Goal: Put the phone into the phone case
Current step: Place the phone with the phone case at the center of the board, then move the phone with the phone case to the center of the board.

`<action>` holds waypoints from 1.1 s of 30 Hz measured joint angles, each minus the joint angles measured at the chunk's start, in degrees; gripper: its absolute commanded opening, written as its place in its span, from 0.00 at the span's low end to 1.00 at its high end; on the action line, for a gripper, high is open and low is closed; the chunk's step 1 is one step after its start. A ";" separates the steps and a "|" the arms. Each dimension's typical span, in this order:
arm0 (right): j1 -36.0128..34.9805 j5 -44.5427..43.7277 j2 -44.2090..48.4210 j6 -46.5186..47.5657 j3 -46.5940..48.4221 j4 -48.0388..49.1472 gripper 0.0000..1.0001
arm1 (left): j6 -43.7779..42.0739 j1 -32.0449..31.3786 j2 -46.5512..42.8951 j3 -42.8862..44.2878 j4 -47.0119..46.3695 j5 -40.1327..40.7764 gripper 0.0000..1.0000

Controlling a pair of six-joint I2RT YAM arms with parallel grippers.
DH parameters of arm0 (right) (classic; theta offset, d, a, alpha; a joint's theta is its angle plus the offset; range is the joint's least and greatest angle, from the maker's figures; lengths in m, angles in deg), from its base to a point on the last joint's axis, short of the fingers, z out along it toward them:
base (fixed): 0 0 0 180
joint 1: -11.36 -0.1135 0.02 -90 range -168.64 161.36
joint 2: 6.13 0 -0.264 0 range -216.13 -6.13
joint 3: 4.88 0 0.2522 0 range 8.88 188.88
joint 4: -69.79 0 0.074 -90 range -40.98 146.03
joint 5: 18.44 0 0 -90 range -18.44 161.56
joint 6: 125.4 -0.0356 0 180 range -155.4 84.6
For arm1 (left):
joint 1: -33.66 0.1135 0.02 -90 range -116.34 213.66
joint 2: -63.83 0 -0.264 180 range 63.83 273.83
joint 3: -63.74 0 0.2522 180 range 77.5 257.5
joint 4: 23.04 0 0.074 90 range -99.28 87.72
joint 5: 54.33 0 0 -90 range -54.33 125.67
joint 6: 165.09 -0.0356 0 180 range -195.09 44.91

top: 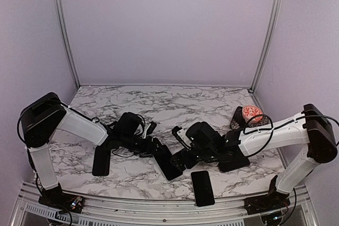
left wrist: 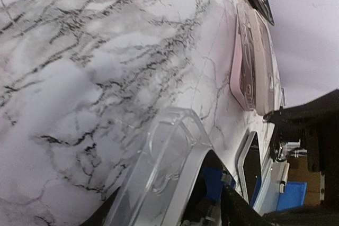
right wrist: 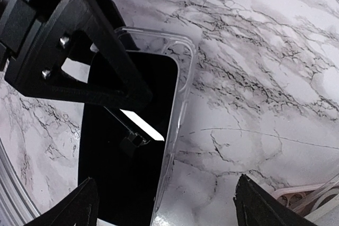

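Note:
A black phone lies face up inside a clear phone case; the case's rim shows along its far and right edges. In the top view the phone lies at the front centre of the marble table. My left gripper is at the phone's far end, its black fingers partly open over that end. The clear case shows at the bottom of the left wrist view between the jaws. My right gripper hovers over the phone's right side, open and empty, its fingertips wide apart.
A second black phone lies at the front edge. A black slab lies at the left. A pale pink case and a black block sit at the right, with a red-patterned item behind.

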 measured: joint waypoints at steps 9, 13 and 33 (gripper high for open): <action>-2.29 -1.55 -1.88 -1.31 4.81 -5.77 0.79 | -7.91 0.07 -3.76 5.35 16.96 18.16 0.82; -4.48 -3.04 -1.75 -3.74 7.10 -11.89 0.55 | -11.37 0.13 -5.55 5.42 22.58 22.16 0.79; -11.93 1.38 -12.39 -13.09 11.50 -18.27 0.05 | -23.23 0.28 -0.74 11.37 25.44 26.10 0.32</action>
